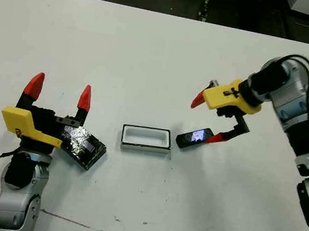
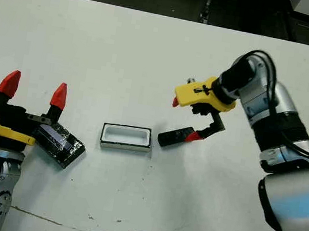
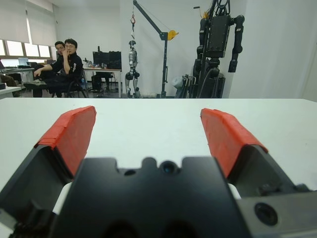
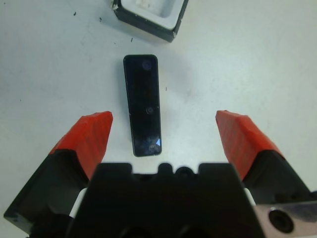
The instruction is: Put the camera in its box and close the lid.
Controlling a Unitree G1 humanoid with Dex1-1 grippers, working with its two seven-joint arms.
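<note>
White tabletop: the camera (image 4: 142,105) lies flat just beside the box (image 1: 146,139), the right gripper (image 4: 163,136) spread wide and empty around it — a skewed closing could flick it away.

**Colours on the white tabletop**

The tabletop (image 1: 152,51) is white with faint dark scuffs. The camera (image 4: 142,105) is glossy black. The box (image 1: 146,139) is white inside with a dark rim. The lid (image 1: 83,146) is black with silvery speckles. Both end effectors, left (image 1: 58,95) and right (image 1: 207,120), have red fingertips on yellow mounts.
</note>
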